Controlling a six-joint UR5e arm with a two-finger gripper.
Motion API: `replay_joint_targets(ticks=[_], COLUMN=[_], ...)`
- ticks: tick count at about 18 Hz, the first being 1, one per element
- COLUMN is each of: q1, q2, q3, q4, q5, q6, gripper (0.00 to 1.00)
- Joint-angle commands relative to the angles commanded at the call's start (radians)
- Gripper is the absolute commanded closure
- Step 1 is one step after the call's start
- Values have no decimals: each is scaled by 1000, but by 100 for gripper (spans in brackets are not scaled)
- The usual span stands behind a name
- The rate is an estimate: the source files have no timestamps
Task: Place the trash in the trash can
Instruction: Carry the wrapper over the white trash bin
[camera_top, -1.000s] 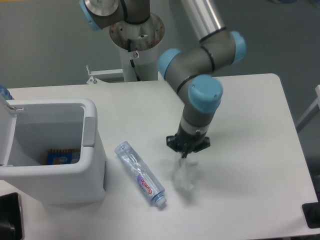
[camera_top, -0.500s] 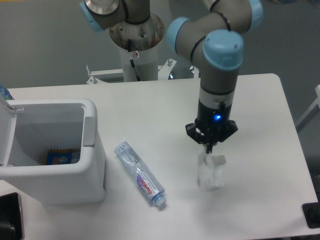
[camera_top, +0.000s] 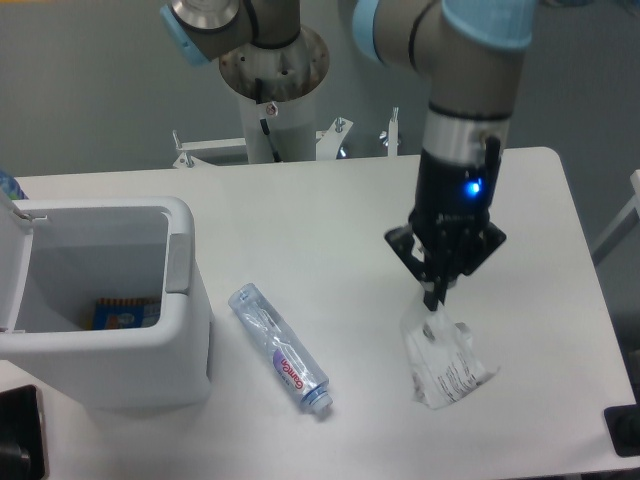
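Meanwhile, the white table (camera_top: 300, 215) carries everything in play, and the trash can (camera_top: 185, 345) stands at its left edge with its lid thrown back, mouth open to receive what comes. A flat blue-and-orange packet (camera_top: 120, 313) lies on its floor. Above the right half of the table the UR5e arm (camera_top: 468, 120) points down at a slant, a blue light glowing on its wrist.

Next in size, the crushed bottle (camera_top: 280, 350) lies untouched on its side between the can and the arm, blue cap toward the front edge, apparently awaiting its turn.

Smallest is the crumpled wrapper (camera_top: 443, 362), dangling from the gripper (camera_top: 436, 297), whose fingers are pinched tight on its top corner. Gripping by a corner lets the film hang free of the table, which should ease the carry across to the can.

Compared with a second ago, the arm has risen and swung right, away from the bottle; the wrapper, then already hanging from the fingers, now hangs unfolded with printed text showing. Bottle, can and packet have not shifted.
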Motion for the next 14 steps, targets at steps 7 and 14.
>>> replay_joint_targets(ticks=[7,14], q1=[-110,-293], q2=[113,212], q3=[-35,-143], q4=[0,29], q5=[-35,-25], q6=[-42,-20], gripper=[97,97])
